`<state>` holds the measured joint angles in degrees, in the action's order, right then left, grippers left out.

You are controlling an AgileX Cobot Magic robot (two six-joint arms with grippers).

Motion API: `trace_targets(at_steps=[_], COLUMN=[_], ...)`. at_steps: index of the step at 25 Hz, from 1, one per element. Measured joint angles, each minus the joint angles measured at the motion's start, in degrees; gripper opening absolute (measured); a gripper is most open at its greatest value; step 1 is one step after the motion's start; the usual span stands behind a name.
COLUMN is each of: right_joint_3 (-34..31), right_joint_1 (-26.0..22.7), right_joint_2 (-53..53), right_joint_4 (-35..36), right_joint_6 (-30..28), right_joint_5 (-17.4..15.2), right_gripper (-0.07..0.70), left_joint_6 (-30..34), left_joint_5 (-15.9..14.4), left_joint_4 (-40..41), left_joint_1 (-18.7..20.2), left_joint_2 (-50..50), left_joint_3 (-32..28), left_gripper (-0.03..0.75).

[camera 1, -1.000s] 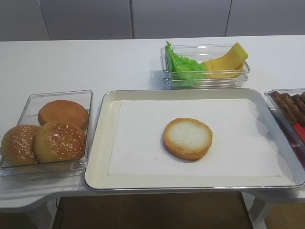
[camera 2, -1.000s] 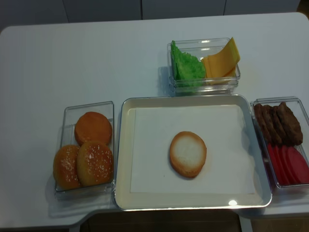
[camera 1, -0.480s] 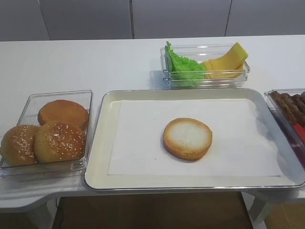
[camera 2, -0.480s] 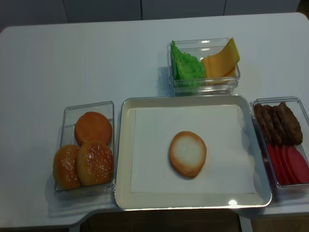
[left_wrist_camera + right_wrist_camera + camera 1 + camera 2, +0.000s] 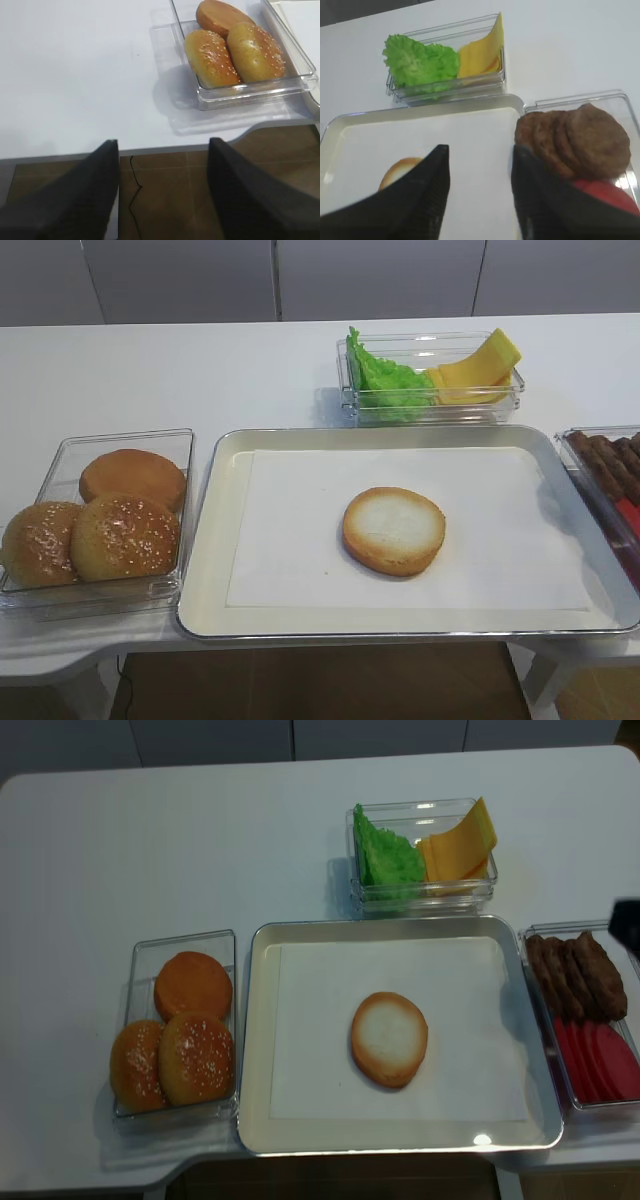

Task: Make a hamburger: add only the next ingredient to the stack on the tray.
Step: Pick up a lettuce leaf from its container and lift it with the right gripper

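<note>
Only the bun (image 5: 394, 530) sits on the tray (image 5: 215, 550); lettuce (image 5: 385, 383) waits behind it (right claw (image 5: 480, 172) apart, empty).

Bare bottom bun (image 5: 389, 1038) on the tray (image 5: 258, 1050), lettuce leaf (image 5: 385, 855) (boxed) beyond it.

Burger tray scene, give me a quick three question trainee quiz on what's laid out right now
1. True or false: the lettuce shares a clear box with the cheese slices.
2. What lies on the tray now? A) bottom bun only B) bun with lettuce C) patty
3. Fill in: the right gripper has its jaws ____ and holds nothing.

Key
1. True.
2. A: only the bottom bun is there.
3. Open.
</note>
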<state>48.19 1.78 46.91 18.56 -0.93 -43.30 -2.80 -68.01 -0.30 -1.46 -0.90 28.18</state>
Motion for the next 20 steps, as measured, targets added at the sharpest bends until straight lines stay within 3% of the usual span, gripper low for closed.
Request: trace_targets(at_steps=[3,11,20], right_joint_3=[4.76,19.02,31.49], right_joint_1=[0.00,0.00,0.00], right_joint_2=[8.25,29.27,42.51], right_joint_4=[0.47,1.06,11.00], right_joint_6=[0.00,-0.11,-8.19], right_joint_5=[1.68,1.94,-2.81], right_gripper=[0.311,0.311,0.311], left_joint_6=[0.00,0.00,0.00], left_joint_5=[0.00,0.00,0.00], left_joint_4=[0.00,0.00,0.00], left_joint_1=[0.00,0.00,0.00], left_joint_2=[0.00,0.00,0.00], left_joint_3=[0.00,0.00,0.00], left_gripper=[0.417,0.417,0.417])
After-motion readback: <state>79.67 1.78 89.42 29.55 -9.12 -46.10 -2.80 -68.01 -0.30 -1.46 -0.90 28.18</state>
